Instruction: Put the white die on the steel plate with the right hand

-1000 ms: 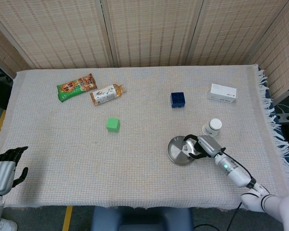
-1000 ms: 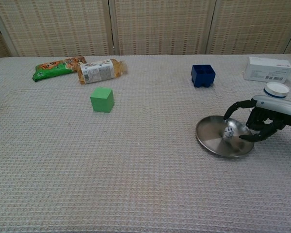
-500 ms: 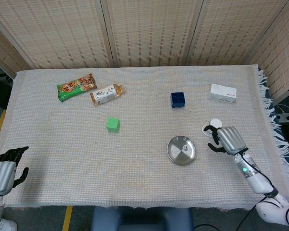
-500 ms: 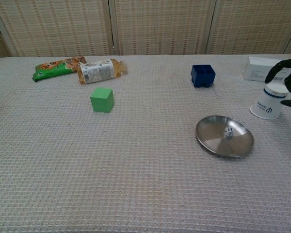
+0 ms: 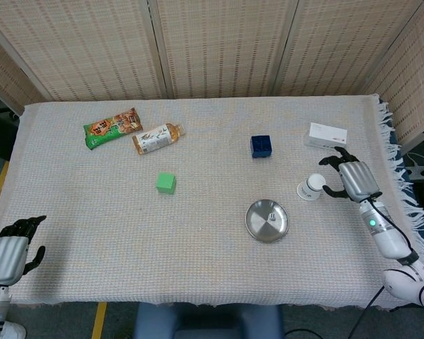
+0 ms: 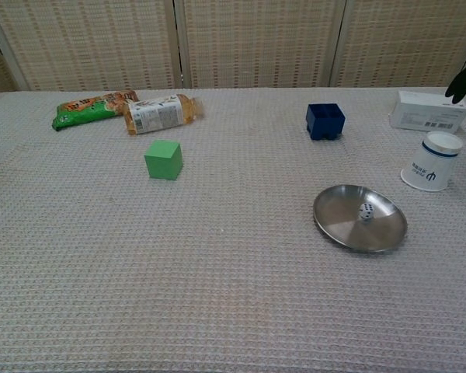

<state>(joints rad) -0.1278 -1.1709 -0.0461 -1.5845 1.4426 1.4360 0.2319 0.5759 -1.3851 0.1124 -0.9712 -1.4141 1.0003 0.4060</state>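
Small white die with black pips [image 6: 365,211] is seen lying inside the round steel plate [image 6: 338,221], near its middle, free of any hand. Plate is set on the woven grey desk [image 5: 212,261]. Right hand [image 5: 353,176] is held above the desk just right of the upside-down white paper cup [image 5: 311,187], fingers spread, nothing gripped. Left hand [image 5: 10,247] is seen at the near left desk edge, fingers apart, nothing held. Blue cube box [image 6: 325,120] is noted behind the plate.
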